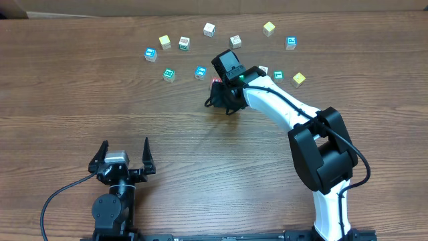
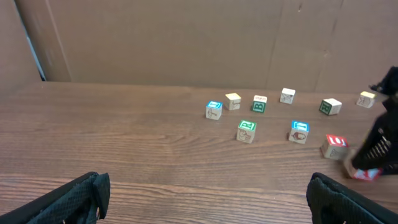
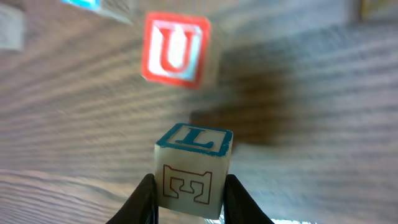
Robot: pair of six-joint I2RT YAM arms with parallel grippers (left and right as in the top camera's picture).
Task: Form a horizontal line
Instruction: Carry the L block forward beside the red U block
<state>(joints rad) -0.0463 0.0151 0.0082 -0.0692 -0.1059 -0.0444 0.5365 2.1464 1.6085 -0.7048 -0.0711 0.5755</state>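
My right gripper [image 3: 189,202] is shut on a whitish cube [image 3: 193,165] with a blue "L" on top and a red "E" outline on its side, held just above the wood. The red "U" cube [image 3: 175,50] sits on the table just beyond it. From overhead the right gripper [image 1: 223,99] is at mid-table, its body hiding the held cube. Only an edge of the red cube [image 1: 216,81] shows there. No horizontal line is in view: the small cubes [image 1: 184,43] stand apart in a loose arc. My left gripper [image 1: 124,148] rests open near the front edge, holding nothing.
Scattered cubes include a yellow cube [image 1: 165,41], a blue-marked cube [image 1: 200,72], a green-marked cube [image 1: 169,74] and another yellow cube [image 1: 299,79]. A cardboard wall [image 2: 186,37] closes the far side. The right arm [image 1: 294,117] reaches across the right half of the table.
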